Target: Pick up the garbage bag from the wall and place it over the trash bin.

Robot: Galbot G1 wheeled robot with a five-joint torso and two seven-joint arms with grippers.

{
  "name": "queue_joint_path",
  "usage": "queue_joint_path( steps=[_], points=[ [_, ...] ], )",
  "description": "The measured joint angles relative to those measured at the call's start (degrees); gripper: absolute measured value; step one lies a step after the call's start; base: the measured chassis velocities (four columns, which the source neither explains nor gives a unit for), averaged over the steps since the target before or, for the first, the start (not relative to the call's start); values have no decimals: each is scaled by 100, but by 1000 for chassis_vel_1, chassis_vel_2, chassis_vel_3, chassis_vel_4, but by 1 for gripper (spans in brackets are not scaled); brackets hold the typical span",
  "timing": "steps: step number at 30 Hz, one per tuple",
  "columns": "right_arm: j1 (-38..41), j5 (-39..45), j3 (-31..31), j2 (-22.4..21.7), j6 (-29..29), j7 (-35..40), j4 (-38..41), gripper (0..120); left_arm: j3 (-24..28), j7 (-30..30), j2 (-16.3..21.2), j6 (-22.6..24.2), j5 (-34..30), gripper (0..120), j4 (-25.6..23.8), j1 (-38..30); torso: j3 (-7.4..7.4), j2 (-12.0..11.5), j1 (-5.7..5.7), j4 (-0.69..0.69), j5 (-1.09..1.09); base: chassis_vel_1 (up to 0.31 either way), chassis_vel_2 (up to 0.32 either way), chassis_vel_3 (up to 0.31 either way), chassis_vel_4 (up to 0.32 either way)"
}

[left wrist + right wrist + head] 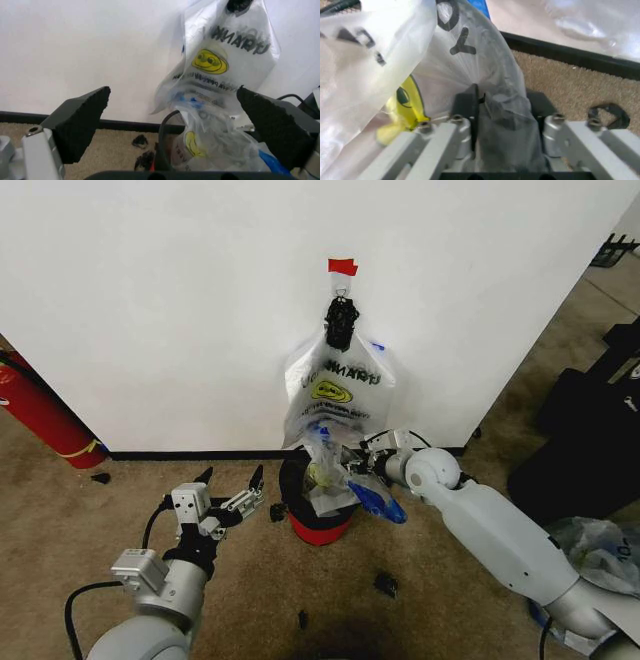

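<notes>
A printed white garbage bag [338, 388] with a yellow smiley hangs from a black clip [341, 320] on the wall [180, 300], under a red tape tab [342, 267]. Below it stands the black trash bin [320, 525] with its red base. A second, crumpled printed bag [325, 468] sits over the bin's mouth. My right gripper [352, 470] is closing on this bag's plastic [470, 67], and the right wrist view has the film bunched between the fingers [466, 108]. My left gripper [230, 480] is open, left of the bin and apart from it. Its pads [82, 123] frame the hanging bag [225, 56].
A red fire extinguisher [35, 412] leans at the wall's far left. Small black scraps [386, 584] lie on the carpet in front of the bin. Black equipment [585, 435] and a clear plastic bag [600, 548] crowd the right side.
</notes>
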Motion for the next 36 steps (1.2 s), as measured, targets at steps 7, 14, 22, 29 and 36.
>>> queue_joint_path(
  steps=[7, 14, 22, 29, 36],
  points=[
    [-214, 154, 199, 28, 5, 279, 202, 1, 31, 0, 3, 0, 16, 100, -9, 13, 0, 0, 0, 0, 1, 0, 0, 0, 0],
    [-777, 510, 912, 79, 16, 778, 784, 1, 103, 8, 76, 4, 66, 100, -44, 32, 0, 0, 0, 0, 0, 0, 0, 0, 0],
    [-2204, 679, 2096, 152, 270, 1074, 1918, 1, 185, 110, 616, 115, -85, 100, -96, -94, -1, 1, 0, -2, 1, 0, 0, 0, 0],
    [-3745, -83, 2944, 452, 997, 705, 3017, 1, 305, 252, 1852, 537, -1300, 100, -102, -804, -1, 1, 0, -6, -1, 0, 0, 0, 0],
    [-4461, -863, 3203, 1061, 1480, 439, 3348, 1, 387, 363, 2573, 932, -2539, 98, -104, -1601, -1, 1, -1, 4, -2, 0, 0, 0, 0]
  ],
)
